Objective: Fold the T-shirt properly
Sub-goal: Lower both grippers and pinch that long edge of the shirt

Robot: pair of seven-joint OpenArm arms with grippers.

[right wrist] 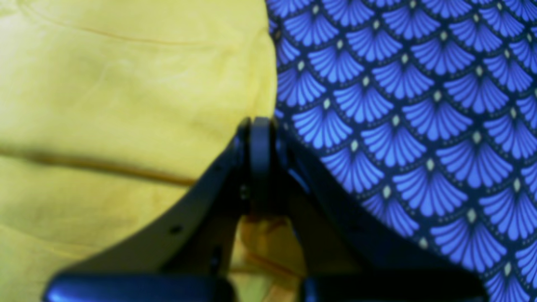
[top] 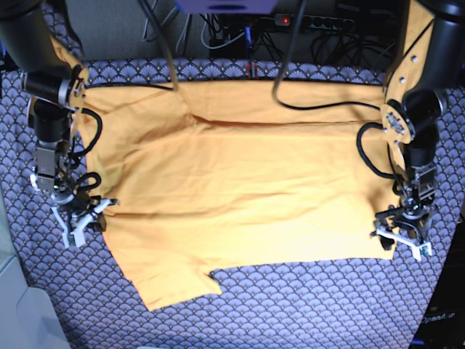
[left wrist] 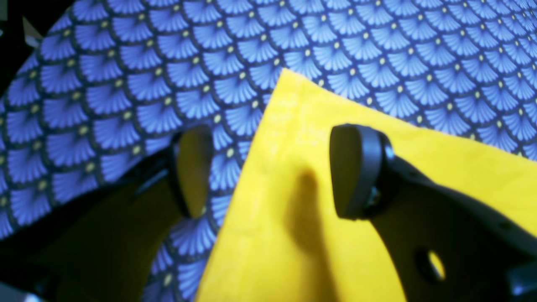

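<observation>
The yellow-orange T-shirt (top: 240, 196) lies spread flat, with a short sleeve at the front left. My left gripper (left wrist: 272, 172) is open and straddles the shirt's edge near a corner: one finger is over the shirt (left wrist: 440, 167), the other over the patterned cloth. In the base view it (top: 402, 243) sits at the shirt's right edge. My right gripper (right wrist: 260, 138) has its jaws together at the edge of the shirt (right wrist: 126, 84), and a crease runs into them. In the base view it (top: 78, 222) is at the shirt's left edge.
A blue-grey scallop-patterned cloth (top: 290, 305) covers the table under the shirt. Black cables (top: 218, 87) hang across the shirt's back edge. A power strip and wires (top: 320, 22) sit behind the table. The table's left edge (top: 11, 240) is close to my right arm.
</observation>
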